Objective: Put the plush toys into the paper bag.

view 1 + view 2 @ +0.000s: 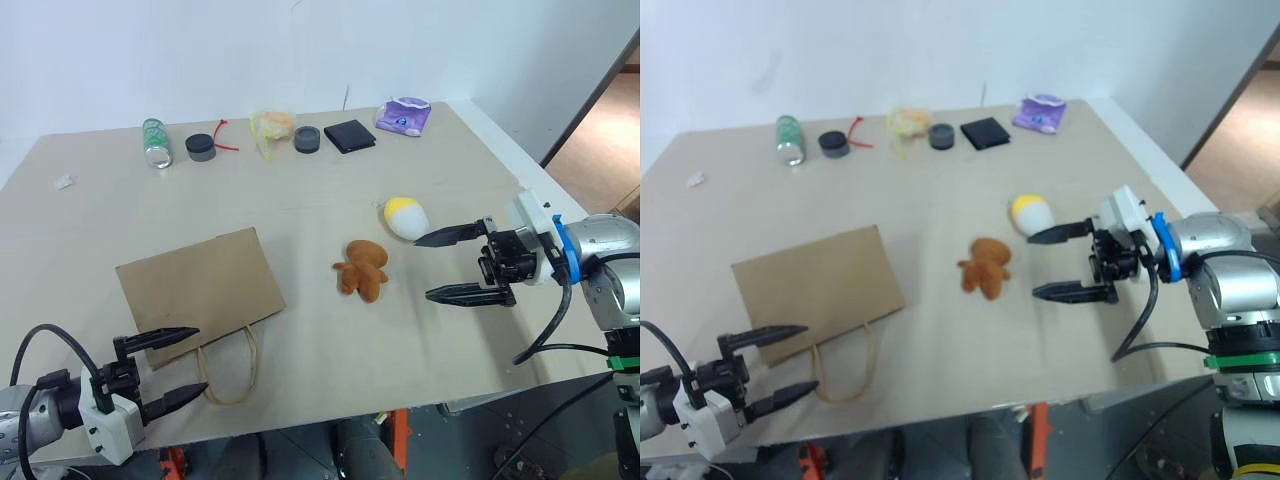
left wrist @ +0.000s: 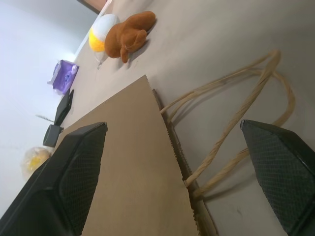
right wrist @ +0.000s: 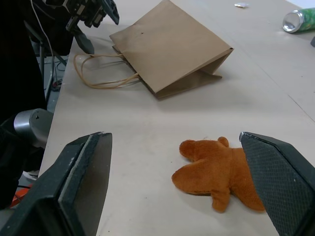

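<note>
Left gripper (image 1: pixel 172 365) fingers spread by paper bag (image 1: pixel 200 288) handles, bag flat on desk (image 1: pixel 330 340), empty; right gripper (image 1: pixel 452 265) spread nr gingerbread toy (image 1: pixel 362 268) & egg toy (image 1: pixel 405 217)—nothing bagged yet.

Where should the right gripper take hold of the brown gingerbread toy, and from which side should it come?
Probably across the torso of the brown gingerbread toy. It lies flat, limbs spread, so the narrower middle suits the open right gripper, coming from above, clear of the egg toy beside it.
</note>
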